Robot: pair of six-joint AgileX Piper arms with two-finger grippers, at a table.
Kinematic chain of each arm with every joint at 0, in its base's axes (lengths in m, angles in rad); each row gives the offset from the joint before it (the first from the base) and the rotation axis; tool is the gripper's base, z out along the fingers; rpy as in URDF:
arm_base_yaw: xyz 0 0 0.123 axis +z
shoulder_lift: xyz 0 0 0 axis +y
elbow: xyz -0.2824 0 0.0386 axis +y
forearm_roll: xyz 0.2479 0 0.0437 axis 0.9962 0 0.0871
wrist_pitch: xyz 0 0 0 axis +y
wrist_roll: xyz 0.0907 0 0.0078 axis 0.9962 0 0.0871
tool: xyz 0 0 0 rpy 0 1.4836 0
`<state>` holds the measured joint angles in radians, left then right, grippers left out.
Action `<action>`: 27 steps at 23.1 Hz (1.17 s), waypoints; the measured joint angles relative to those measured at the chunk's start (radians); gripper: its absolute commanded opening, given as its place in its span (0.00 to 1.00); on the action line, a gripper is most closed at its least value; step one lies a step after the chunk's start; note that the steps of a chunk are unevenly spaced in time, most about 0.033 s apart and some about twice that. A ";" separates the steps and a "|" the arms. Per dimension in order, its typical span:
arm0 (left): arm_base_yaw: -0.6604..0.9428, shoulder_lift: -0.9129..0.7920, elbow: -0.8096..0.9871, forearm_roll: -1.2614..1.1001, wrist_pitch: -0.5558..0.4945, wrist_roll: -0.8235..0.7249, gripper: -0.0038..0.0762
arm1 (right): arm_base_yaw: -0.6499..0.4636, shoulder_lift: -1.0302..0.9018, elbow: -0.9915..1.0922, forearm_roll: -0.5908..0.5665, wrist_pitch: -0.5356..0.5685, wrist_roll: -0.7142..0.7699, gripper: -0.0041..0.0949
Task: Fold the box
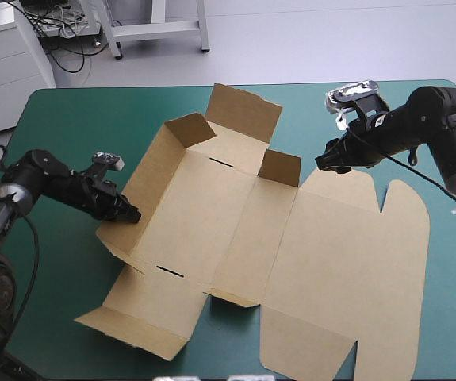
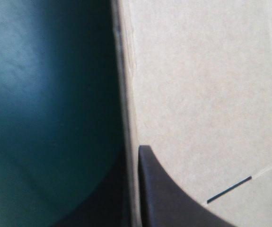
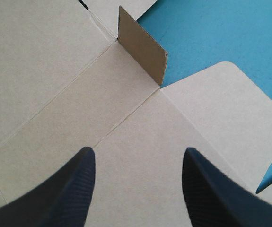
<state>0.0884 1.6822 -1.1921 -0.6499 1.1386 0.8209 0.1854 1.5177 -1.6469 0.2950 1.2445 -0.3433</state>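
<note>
Left jaws pinch box [image 2: 197, 94] wall, wrist view; right jaws apart.

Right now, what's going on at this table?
Two robot arms are working on a cut brown board box on the teal-green table cover. The sheet lies mostly flat, with a few flaps raised at its left and far sides. The left hand is clamped on the raised left wall. The right hand hovers open over the sheet, near a small upright flap, holding nothing.
</note>
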 measured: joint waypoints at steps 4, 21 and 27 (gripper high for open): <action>-0.058 0.088 -0.157 0.114 0.010 -0.017 0.01 | 0.000 0.000 0.000 0.000 0.000 0.000 0.55; -0.440 0.288 -0.694 0.543 -0.323 0.290 0.01 | 0.000 -0.001 0.000 -0.013 0.000 0.014 0.55; -0.643 0.250 -0.665 0.635 -0.363 0.328 0.01 | -0.024 -0.113 0.007 -0.198 0.001 0.100 0.55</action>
<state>-0.5542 1.9325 -1.8572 -0.0146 0.7758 1.1489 0.1610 1.4050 -1.6395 0.0974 1.2452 -0.2430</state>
